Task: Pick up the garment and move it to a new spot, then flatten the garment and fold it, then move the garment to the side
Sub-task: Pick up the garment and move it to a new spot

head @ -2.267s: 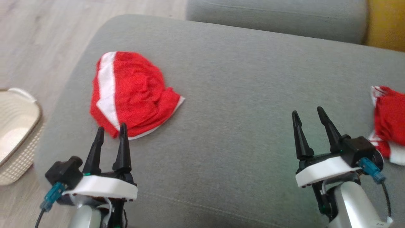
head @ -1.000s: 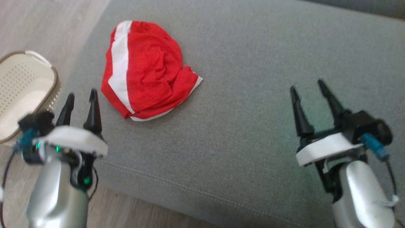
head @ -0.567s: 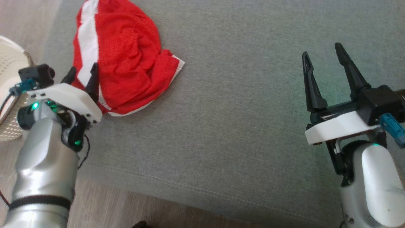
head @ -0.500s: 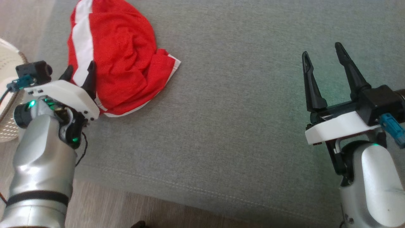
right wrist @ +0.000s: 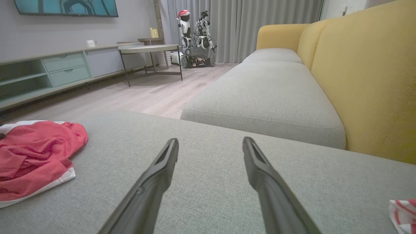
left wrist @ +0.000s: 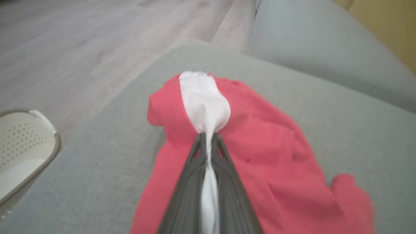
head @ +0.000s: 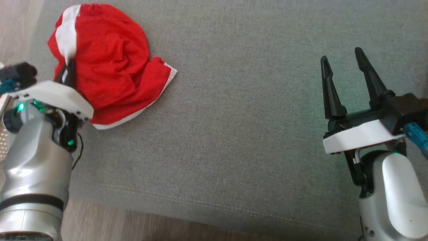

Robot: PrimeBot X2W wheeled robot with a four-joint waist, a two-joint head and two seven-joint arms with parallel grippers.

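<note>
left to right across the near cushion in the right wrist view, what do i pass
red garment → right gripper, fingers apart → red-and-white cloth at the lower right corner

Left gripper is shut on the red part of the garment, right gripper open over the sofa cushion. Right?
No: the left gripper is shut on the white stripe of the garment, not its red part; the left wrist view shows it. The right gripper is open over the sofa cushion, as you said.
</note>
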